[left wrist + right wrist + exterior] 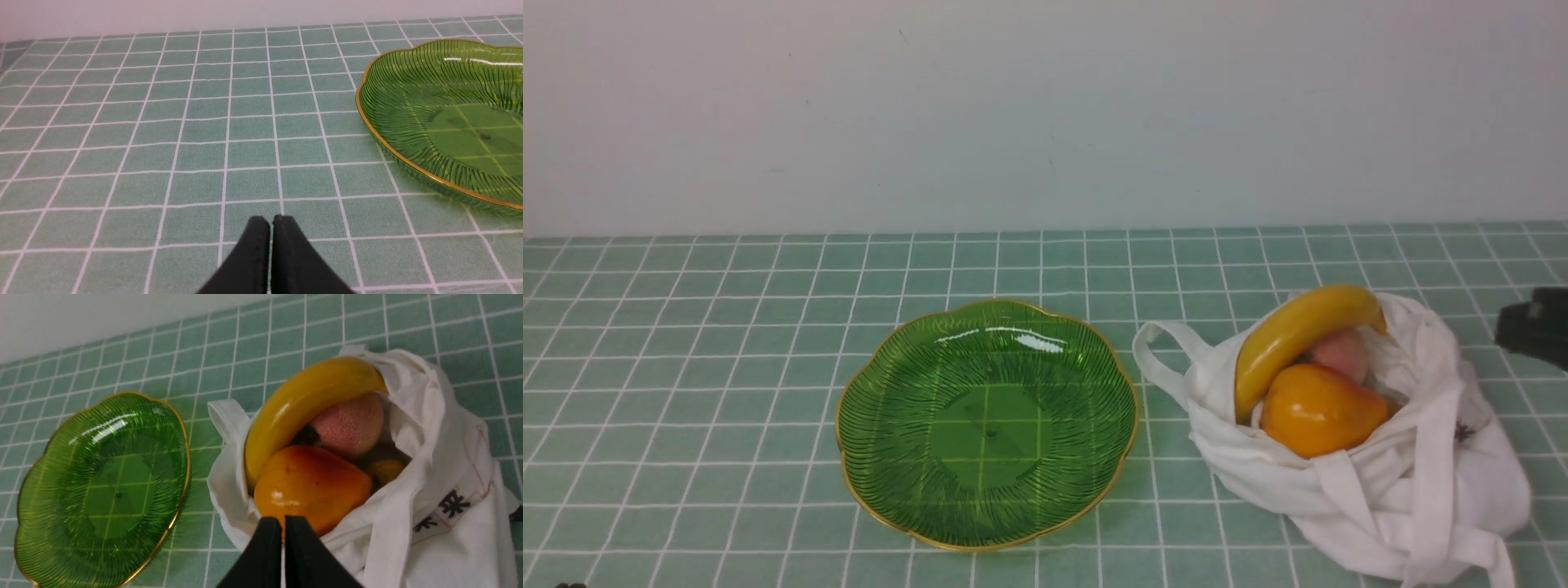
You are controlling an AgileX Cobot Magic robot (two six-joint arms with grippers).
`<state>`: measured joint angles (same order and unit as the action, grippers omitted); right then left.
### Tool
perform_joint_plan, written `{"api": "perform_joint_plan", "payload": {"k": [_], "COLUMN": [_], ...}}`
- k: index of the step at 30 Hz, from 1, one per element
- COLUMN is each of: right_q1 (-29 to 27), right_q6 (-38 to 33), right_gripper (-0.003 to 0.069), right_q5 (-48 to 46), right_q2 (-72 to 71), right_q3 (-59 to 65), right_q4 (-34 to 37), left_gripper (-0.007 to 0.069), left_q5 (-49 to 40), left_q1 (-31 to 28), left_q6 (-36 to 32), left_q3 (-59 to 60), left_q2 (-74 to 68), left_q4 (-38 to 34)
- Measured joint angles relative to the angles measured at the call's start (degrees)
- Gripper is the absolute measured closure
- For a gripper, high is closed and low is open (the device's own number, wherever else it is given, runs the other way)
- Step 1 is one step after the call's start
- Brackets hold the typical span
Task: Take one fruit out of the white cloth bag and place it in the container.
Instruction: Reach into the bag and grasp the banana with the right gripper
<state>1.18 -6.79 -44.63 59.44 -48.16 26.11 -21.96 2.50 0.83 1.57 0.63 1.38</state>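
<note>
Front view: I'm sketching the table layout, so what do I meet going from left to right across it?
dish → bag → right arm at the picture's edge. The banana, pear and peach in the bag overlap, so they are left unordered.

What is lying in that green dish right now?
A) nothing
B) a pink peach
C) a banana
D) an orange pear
A: the green dish is bare inside, and the banana sits with the other fruit in the white bag.
</note>
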Motion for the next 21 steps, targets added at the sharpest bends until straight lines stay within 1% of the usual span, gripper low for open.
{"api": "perform_joint_plan", "payload": {"k": [2, 4, 5, 6, 7, 8, 10, 11, 12, 13, 16, 19, 21], "right_q1": [0.0, 0.0, 0.0, 0.0, 0.0, 0.1, 0.1, 0.1, 0.1, 0.1, 0.2, 0.2, 0.2], "right_q6": [-0.7, -2.3, -3.0, -3.9, -3.9, -4.9, -5.4, -5.7, -5.9, -6.5, -9.9, -13.4, -15.3], "right_gripper": [0.0612, 0.0559, 0.0526, 0.0478, 0.0478, 0.0396, 0.0314, 0.0242, 0.0211, 0.0162, 0.0047, -0.0003, -0.0013], "right_q5": [0.0, 0.1, 0.3, 0.8, 0.8, 2.4, 4.1, 5.4, 5.9, 6.7, 8.0, 8.2, 8.3], "right_q2": [4.2, 8.7, 10.4, 12.7, 12.7, 16.1, 18.6, 20.4, 21.3, 22.7, 27.2, 30.5, 32.9], "right_q3": [-1.8, -3.6, -4.3, -5.1, -5.1, -5.7, -5.9, -5.9, -5.9, -6.1, -7.2, -8.4, -9.5], "right_q4": [0.7, 1.8, 2.4, 3.3, 3.3, 5.2, 7.0, 8.4, 9.2, 10.6, 15.6, 19.5, 22.2], "left_gripper": [0.0632, 0.0632, 0.0632, 0.0632, 0.0632, 0.0632, 0.0632, 0.0632, 0.0632, 0.0632, 0.0632, 0.0632, 0.0632], "left_q5": [0.0, 0.0, 0.0, 0.0, 0.0, 0.0, 0.0, 0.0, 0.0, 0.0, 0.0, 0.0, 0.0], "left_q1": [0.0, 0.0, 0.0, 0.0, 0.0, 0.0, 0.0, 0.0, 0.0, 0.0, 0.0, 0.0, 0.0], "left_q6": [0.0, 0.0, 0.0, 0.0, 0.0, 0.0, 0.0, 0.0, 0.0, 0.0, 0.0, 0.0, 0.0], "left_q3": [0.0, 0.0, 0.0, 0.0, 0.0, 0.0, 0.0, 0.0, 0.0, 0.0, 0.0, 0.0, 0.0], "left_q2": [0.0, 0.0, 0.0, 0.0, 0.0, 0.0, 0.0, 0.0, 0.0, 0.0, 0.0, 0.0, 0.0], "left_q4": [0.0, 0.0, 0.0, 0.0, 0.0, 0.0, 0.0, 0.0, 0.0, 0.0, 0.0, 0.0, 0.0]}}
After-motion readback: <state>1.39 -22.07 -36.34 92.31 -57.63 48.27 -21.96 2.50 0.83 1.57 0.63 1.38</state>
